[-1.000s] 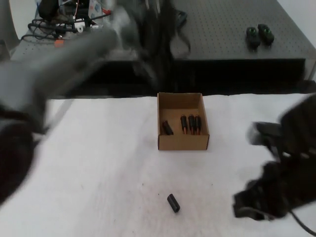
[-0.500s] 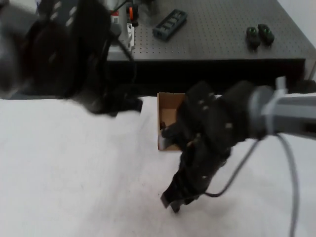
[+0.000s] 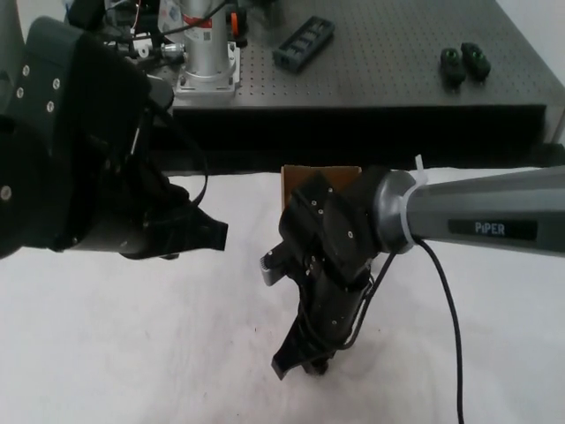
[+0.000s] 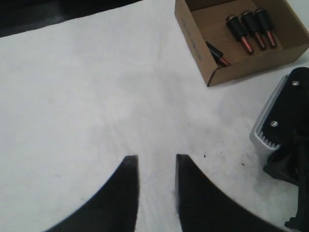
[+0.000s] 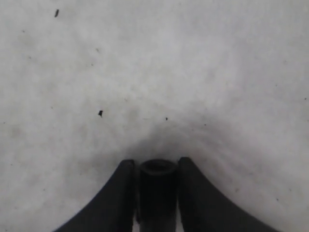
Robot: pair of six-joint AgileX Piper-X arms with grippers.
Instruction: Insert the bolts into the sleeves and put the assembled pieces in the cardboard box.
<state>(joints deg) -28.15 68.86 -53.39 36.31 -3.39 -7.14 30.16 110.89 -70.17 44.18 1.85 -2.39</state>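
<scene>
Right gripper point(image 5: 155, 168) clamps the black sleeve point(image 5: 156, 189) on the near cloth point(image 5: 203, 67).
Left gripper point(image 4: 156, 163), further left, has its fingers slightly parted, holding nothing.

High view: the camera sits behind both arms and looks forward and down over the white tabletop point(image 3: 132, 353) to a dark board point(image 3: 397, 53) beyond. Left wrist view: the camera is well above the tabletop, looking down past the left gripper point(image 4: 156, 157). It shares the box point(image 4: 256, 66) and the right arm point(image 4: 285, 121) with the high view. Right wrist view: the camera is very near the tabletop, looking along the right gripper point(image 5: 155, 162) at the sleeve point(image 5: 155, 186) clamped in it.
</scene>
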